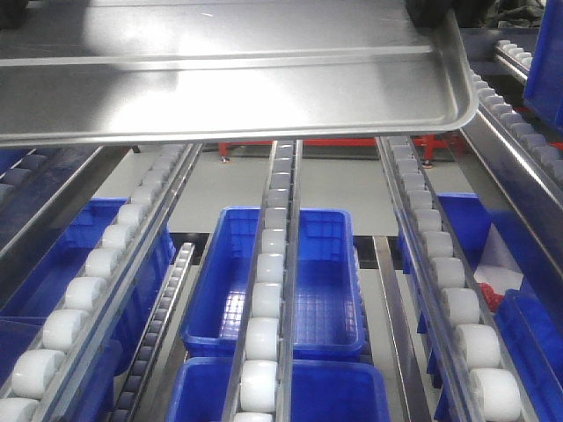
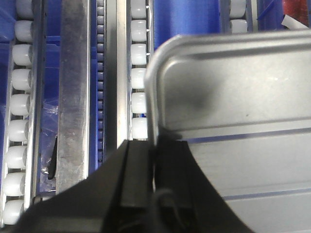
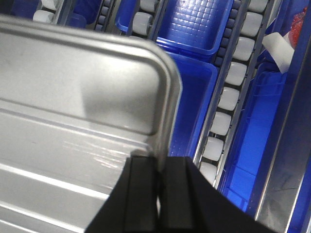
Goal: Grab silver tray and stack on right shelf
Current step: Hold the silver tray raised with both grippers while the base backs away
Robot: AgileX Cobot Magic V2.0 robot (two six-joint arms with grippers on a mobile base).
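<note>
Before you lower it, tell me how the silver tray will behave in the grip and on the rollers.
Probably stiff: the silver tray spans flat between the left claw and right claw, each pinching only its rim, with no visible sag. Likely slippery, given the shiny smooth metal. Set on the rollers, it would probably glide easily.

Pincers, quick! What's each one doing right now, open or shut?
Left pincer: closed, gripping the rim of the silver tray.
Right pincer: closed, gripping the silver tray's rim on its own side.
</note>
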